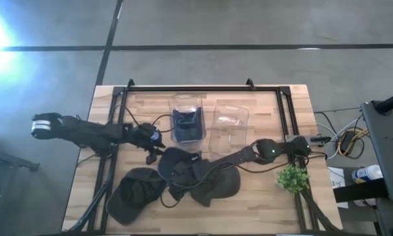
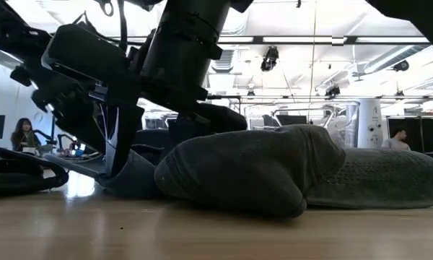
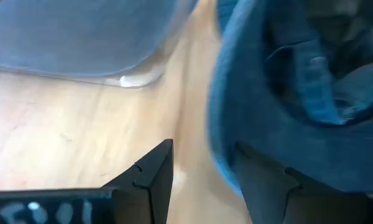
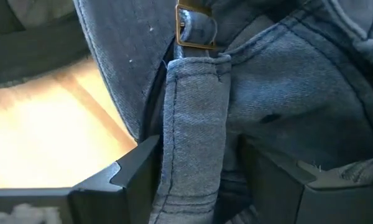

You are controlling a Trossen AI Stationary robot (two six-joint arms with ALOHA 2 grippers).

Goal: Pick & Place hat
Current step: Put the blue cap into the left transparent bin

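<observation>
We see the right gripper (image 4: 196, 171) with its jaws set around the denim back strap (image 4: 196, 124) of a dark hat (image 1: 177, 164) lying at the middle of the wooden table (image 1: 262, 196), though we cannot tell whether they have pinched it. The left gripper (image 3: 202, 168) stands with jaws apart, one finger at that same hat's edge, near a clear plastic bin (image 1: 187, 118). Two more dark hats (image 1: 134, 193) lie just beside it toward the front, with a small green plant (image 1: 292, 177) by the right arm.
</observation>
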